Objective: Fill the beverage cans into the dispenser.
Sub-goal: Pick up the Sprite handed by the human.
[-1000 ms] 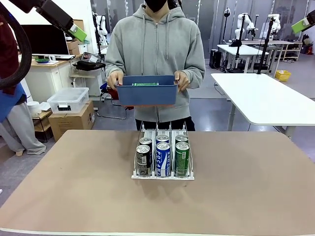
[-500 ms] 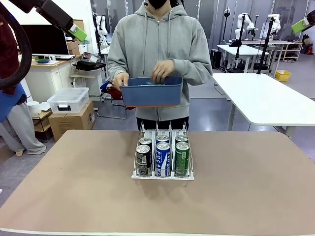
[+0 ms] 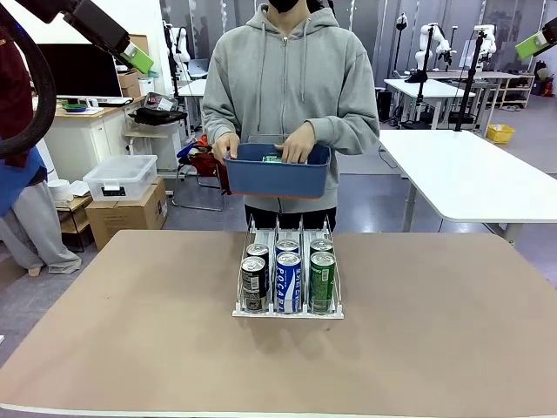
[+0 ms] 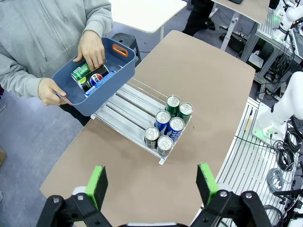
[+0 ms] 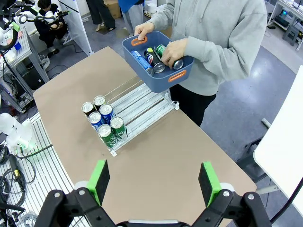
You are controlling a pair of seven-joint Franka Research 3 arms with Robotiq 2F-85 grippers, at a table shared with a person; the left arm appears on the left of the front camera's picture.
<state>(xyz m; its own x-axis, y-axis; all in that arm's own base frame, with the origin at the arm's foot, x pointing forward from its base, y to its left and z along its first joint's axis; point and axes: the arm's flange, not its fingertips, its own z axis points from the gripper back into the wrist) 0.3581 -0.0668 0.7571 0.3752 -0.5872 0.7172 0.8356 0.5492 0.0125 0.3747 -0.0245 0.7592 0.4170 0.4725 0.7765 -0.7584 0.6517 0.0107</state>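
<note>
The dispenser (image 3: 287, 313) stands mid-table with several beverage cans (image 3: 288, 281) at its front: black-and-silver left, blue-and-white middle, green right. Its rear lanes (image 4: 124, 109) are bare. Behind it a person holds a blue bin (image 3: 278, 177) over the table's far edge, one hand (image 3: 298, 148) reaching inside. More cans (image 4: 90, 75) lie in that bin (image 5: 163, 75). My left gripper (image 4: 151, 184) hangs open high above the table, seen top left (image 3: 137, 57) in the front view. My right gripper (image 5: 154, 182) is also open and high, at top right (image 3: 533, 43).
The brown table (image 3: 130, 340) has free room left, right and in front of the dispenser (image 5: 142, 106). Off the table, a white table (image 3: 470, 170) stands at the right. A clear storage box (image 3: 122, 177) sits on a cardboard carton at the left.
The person has lowered the blue bin and shifted it slightly right. One hand let go of its rim and went inside it. Both arms stayed still.
</note>
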